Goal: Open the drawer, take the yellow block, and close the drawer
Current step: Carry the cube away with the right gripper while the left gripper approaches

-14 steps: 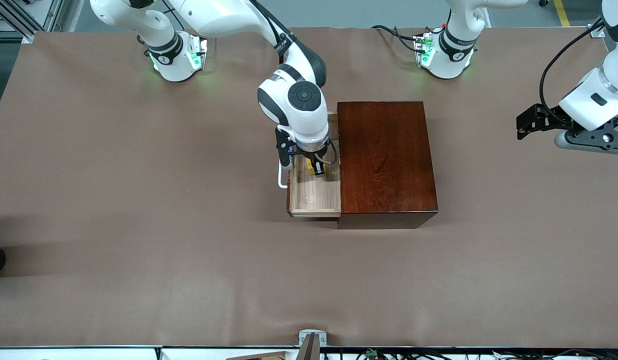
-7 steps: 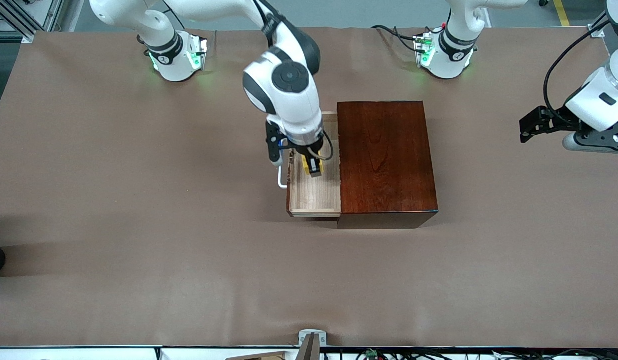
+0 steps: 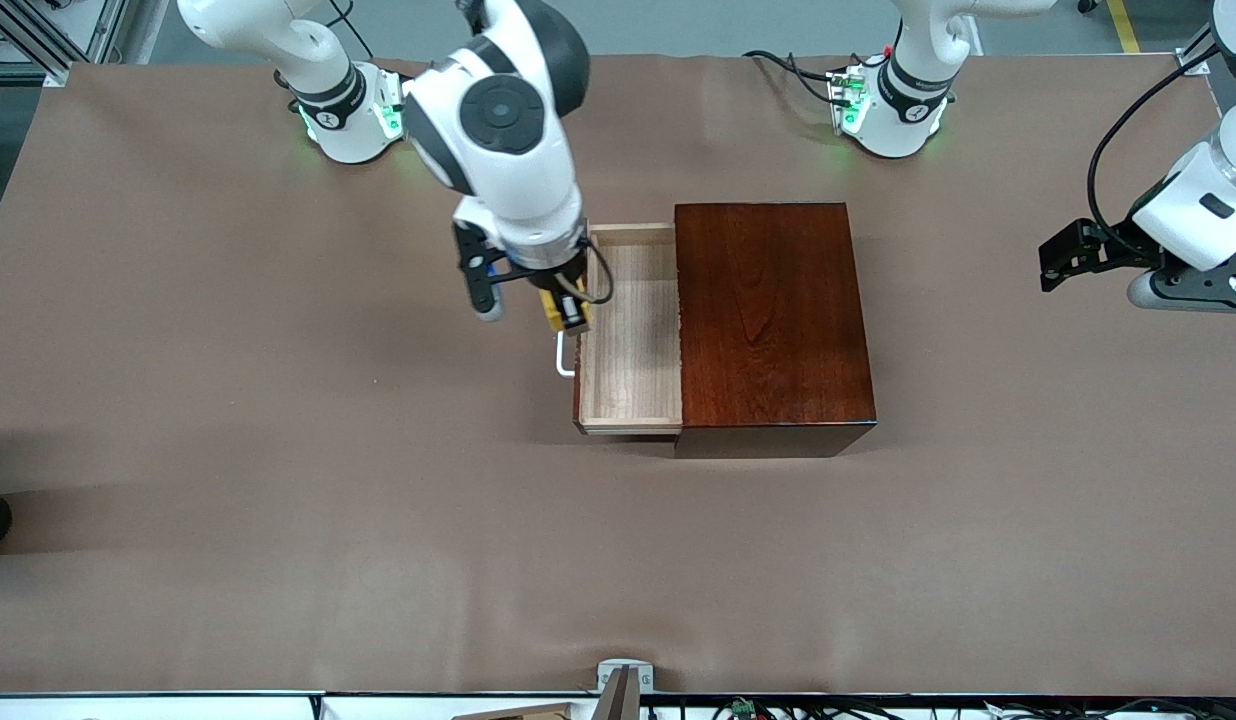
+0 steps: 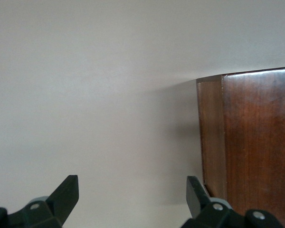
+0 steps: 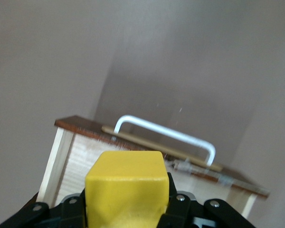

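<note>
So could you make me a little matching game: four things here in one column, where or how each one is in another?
Things:
1. yellow block
2. drawer
3. left gripper
4. wooden box

States:
A. pulled out, nothing in it
B. resting on the table, glossy dark top
C. pinched in the right gripper
D. waiting, jaws open

Pairs: 1-C, 2-A, 3-D, 4-B

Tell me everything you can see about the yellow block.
The yellow block is a small, plain, bright-yellow cube with smooth matte faces and slightly rounded edges. The right gripper is shut on it, its black fingers pressing on two sides. The block hangs upright in the air, over the front edge of the open drawer, above the white handle. It touches only the fingers.
</note>
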